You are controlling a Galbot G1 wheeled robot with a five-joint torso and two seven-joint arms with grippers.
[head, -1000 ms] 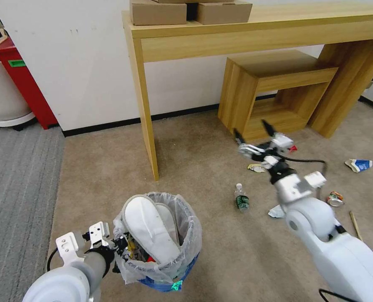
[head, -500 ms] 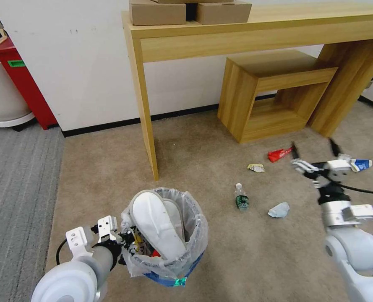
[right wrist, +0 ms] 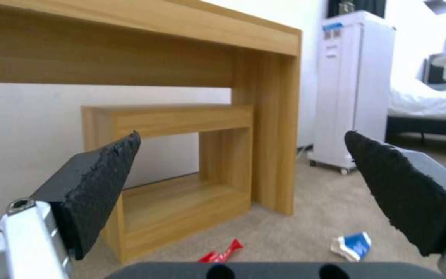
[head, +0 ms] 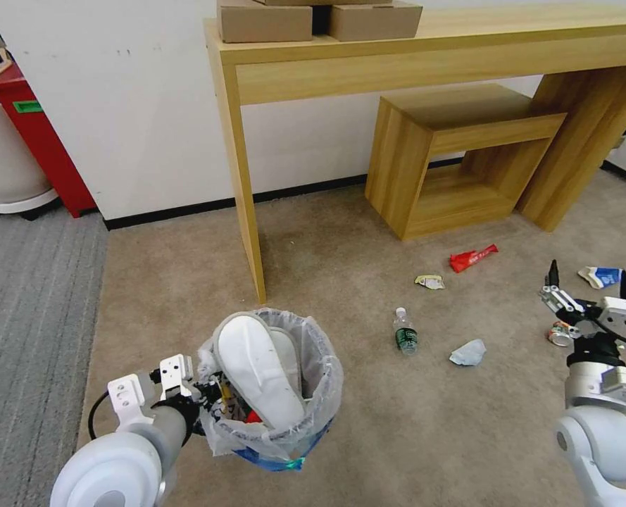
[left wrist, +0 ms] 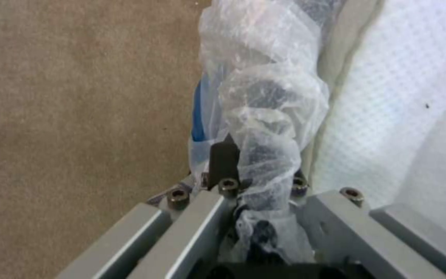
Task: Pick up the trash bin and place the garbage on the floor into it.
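No lettering, brand, number or sign can be read anywhere. The green label (head: pixel 28 106) on the red cabinet (head: pixel 36 134), the green band on the small clear bottle (head: pixel 405 336), the print on the red wrapper (head: pixel 472 257) and the blue-white carton (head: pixel 601 276), and the blue strip (right wrist: pixel 332 27) at the top of the white appliance (right wrist: pixel 354 89) all carry marks too small or blurred to make out. The cardboard boxes (head: pixel 320 20) on the wooden table (head: pixel 425 60) show plain faces.
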